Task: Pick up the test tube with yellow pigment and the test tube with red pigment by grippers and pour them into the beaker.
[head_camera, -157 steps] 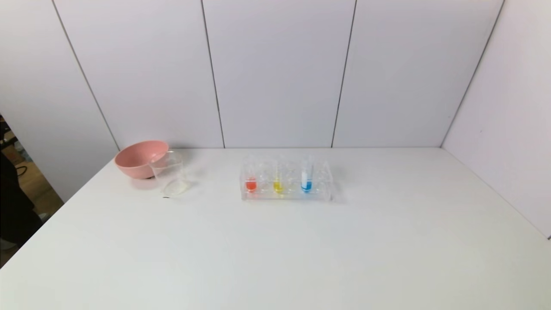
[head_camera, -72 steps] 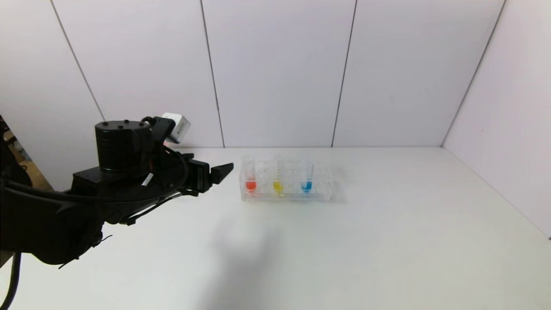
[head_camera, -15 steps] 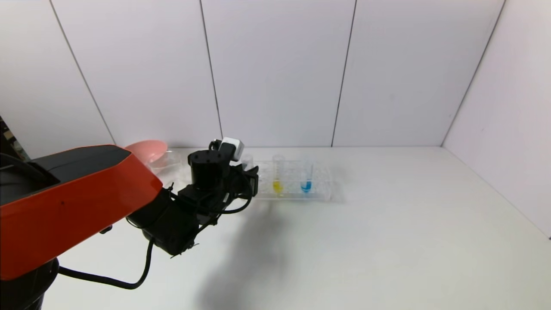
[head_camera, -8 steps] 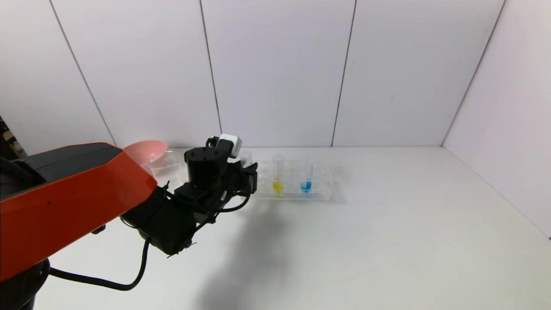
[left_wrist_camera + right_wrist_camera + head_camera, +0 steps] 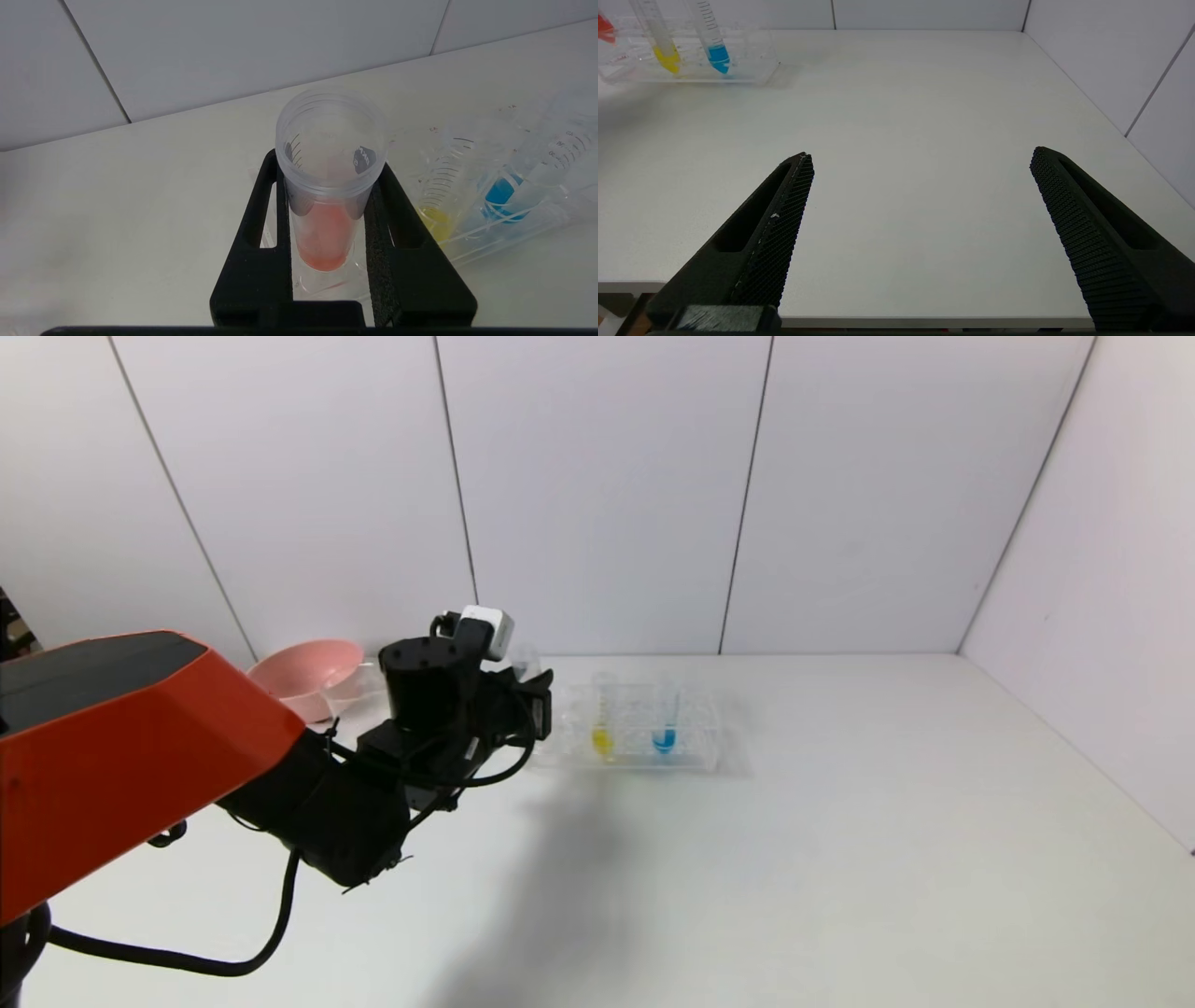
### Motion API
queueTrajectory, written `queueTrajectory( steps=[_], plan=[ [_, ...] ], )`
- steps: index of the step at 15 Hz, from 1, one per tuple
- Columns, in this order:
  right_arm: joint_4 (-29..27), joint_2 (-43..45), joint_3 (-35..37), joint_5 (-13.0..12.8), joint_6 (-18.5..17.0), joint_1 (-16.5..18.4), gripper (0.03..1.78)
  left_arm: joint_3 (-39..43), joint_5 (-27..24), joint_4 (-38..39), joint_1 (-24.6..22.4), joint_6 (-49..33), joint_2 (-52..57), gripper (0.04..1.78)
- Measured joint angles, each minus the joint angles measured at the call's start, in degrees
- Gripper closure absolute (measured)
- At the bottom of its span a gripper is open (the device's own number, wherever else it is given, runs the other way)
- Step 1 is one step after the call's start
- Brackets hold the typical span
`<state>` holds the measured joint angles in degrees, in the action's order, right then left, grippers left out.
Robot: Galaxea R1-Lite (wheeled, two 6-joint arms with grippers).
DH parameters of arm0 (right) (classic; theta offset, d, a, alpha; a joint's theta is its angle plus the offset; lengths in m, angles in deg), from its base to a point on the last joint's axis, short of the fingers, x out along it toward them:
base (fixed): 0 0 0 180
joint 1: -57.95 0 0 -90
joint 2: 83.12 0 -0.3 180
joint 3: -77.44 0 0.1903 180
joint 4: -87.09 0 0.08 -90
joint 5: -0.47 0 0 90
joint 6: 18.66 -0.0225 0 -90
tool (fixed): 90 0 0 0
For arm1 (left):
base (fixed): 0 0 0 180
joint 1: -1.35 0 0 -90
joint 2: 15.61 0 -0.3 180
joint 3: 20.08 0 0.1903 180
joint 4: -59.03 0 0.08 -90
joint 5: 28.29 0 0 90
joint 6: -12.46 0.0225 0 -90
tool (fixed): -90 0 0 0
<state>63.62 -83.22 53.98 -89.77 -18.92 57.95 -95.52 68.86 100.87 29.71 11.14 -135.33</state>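
Note:
My left gripper is shut on the test tube with red pigment, both pads pressing its sides just under the rim. The tube is upright, its round bottom raised over the left end of the clear rack. In the head view the left gripper hangs left of the rack. The test tube with yellow pigment stands in the rack. The beaker shows partly behind my left arm, beside the pink bowl. My right gripper is open and holds nothing, held above the table near its front edge.
A tube with blue liquid stands in the rack to the right of the yellow one. A pink bowl sits at the back left by the wall. White wall panels close the back and right sides of the table.
My left gripper, shut on the red tube, has moved up and slightly left, lifting the tube away from the rack. The pink bowl shows more as the arm shifts.

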Motion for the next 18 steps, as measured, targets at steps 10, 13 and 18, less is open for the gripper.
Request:
queueTrajectory(
  steps=[10,13,18],
  plan=[
    [0.00,0.00,0.00,0.02,0.02,0.00,0.11,1.60,0.45,-0.52,0.45,0.41,5.52,1.37],
    [0.00,0.00,0.00,0.04,0.02,0.00,0.11,2.56,0.85,-0.57,0.59,0.57,7.72,1.37],
    [0.00,0.00,0.00,0.00,0.00,0.00,0.11,3.75,0.96,-5.51,-1.01,1.10,13.53,1.37]
  ],
)
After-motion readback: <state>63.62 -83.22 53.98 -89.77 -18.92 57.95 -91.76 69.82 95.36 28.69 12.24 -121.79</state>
